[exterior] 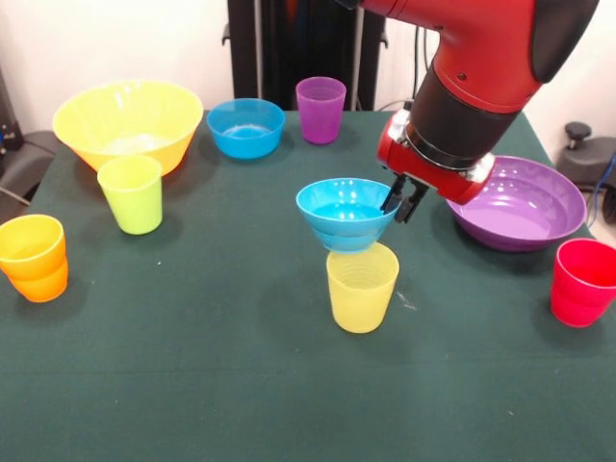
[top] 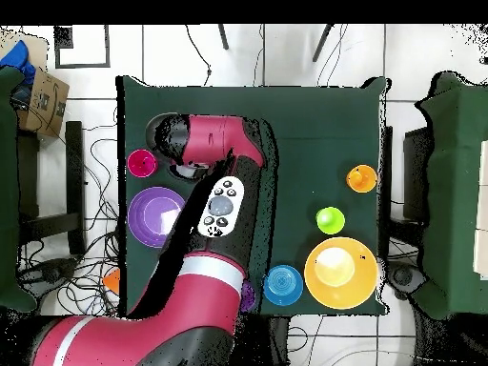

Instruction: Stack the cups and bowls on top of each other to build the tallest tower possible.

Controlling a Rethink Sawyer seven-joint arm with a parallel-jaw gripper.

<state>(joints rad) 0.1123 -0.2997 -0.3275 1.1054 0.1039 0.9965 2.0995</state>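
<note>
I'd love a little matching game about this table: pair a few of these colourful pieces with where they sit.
Things:
1. small blue bowl
2. lime green cup
3. red cup
4. purple cup

Places:
A. beside the wide purple bowl
B. in front of the big yellow bowl
C. in the gripper, close to the yellow cup
D. next to the other blue bowl

Pairs: 1-C, 2-B, 3-A, 4-D

Bright even light, soft shadows

A robotics lab is suggested: a green-covered counter point(top: 286, 124) is set on a tiled floor point(top: 286, 57), with loose cables point(top: 86, 172) and a cardboard box point(top: 43, 95).
</note>
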